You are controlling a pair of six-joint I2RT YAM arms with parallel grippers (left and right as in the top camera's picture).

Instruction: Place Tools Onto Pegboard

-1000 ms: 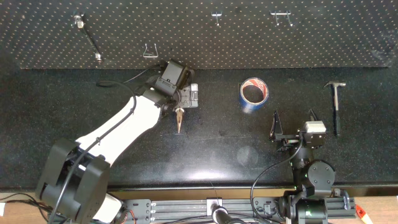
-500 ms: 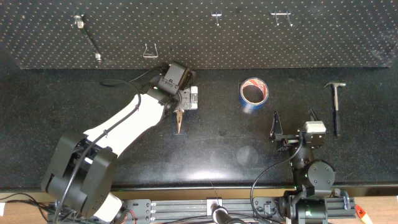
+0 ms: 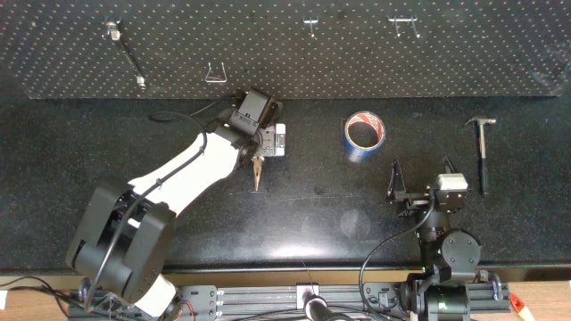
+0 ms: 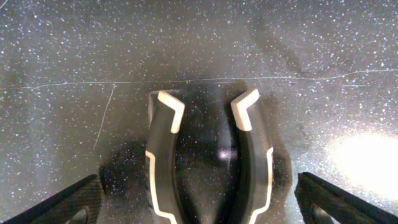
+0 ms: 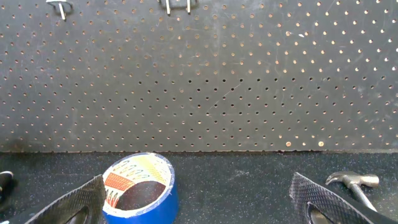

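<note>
From above, the arm hides most of the pliers (image 3: 258, 175). The left gripper (image 4: 199, 190) is spread wide astride their handles, pinching nothing.

This is a workshop bench set up as a robotics lab station. A black perforated pegboard (image 3: 357, 53) stands along the far edge of a black speckled worktop (image 3: 321, 209). The pegboard carries small metal hooks (image 3: 310, 24) and a long dark metal tool (image 3: 127, 55) hung near its left end.

Hand tools lie on the worktop: a steel-headed hammer with a black handle (image 3: 483, 152) near the right edge, a blue roll of tape (image 3: 364, 134) right of the middle, and pointed pliers (image 3: 258, 171) left of it.

At the near edge stand a white and black robot arm (image 3: 178, 174) and a black robot arm (image 3: 442, 241), above a slotted metal rail (image 3: 250, 292), with loose black cables (image 3: 384, 259).
</note>
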